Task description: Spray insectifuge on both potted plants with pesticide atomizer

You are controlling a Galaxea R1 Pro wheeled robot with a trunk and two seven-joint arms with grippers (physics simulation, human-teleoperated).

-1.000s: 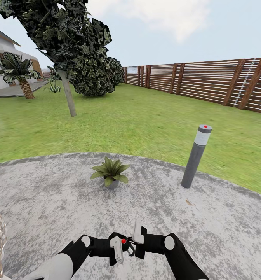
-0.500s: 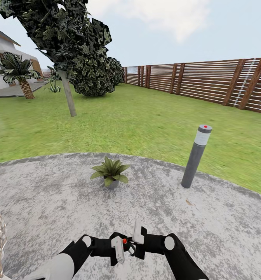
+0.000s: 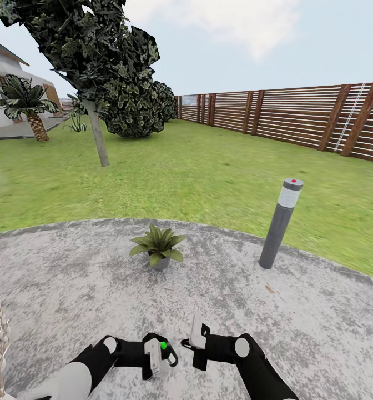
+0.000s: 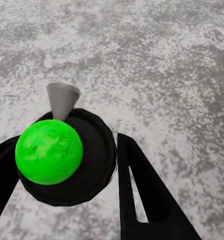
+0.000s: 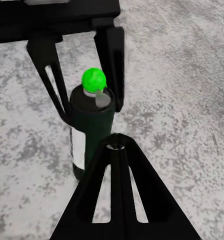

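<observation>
The left pincer (image 3: pixel 160 355) is clamped on the pesticide atomizer (image 3: pixel 163 351), low in the head view, over the grey round paving (image 3: pixel 70 278). In the right wrist view the dark bottle (image 5: pixel 92 132) stands upright between the two black fingers (image 5: pixel 111 55) of the left pincer, which press on its sides near the top. The white label is on one side of the bottle. On its top there is a bright green ball (image 5: pixel 93 78); in the left wrist view this ball (image 4: pixel 48 151) sits on the round black cap, with a small grey nozzle (image 4: pixel 62 99) next to it.

The right pincer (image 3: pixel 193 340) is just beside the left one, with a small gap between them, and it holds nothing. In the right wrist view its black finger (image 5: pixel 117 200) is in front of the bottle, but I cannot tell how far this pincer is open.

One potted plant (image 3: pixel 157 245) stands on the paving ahead of both arms, well apart from the atomizer. The grey post lamp (image 3: pixel 280 222) stands at the right edge of the paving. Behind are the lawn (image 3: pixel 208 172), a tree (image 3: pixel 92 66) and the wooden fence (image 3: pixel 297 119).
</observation>
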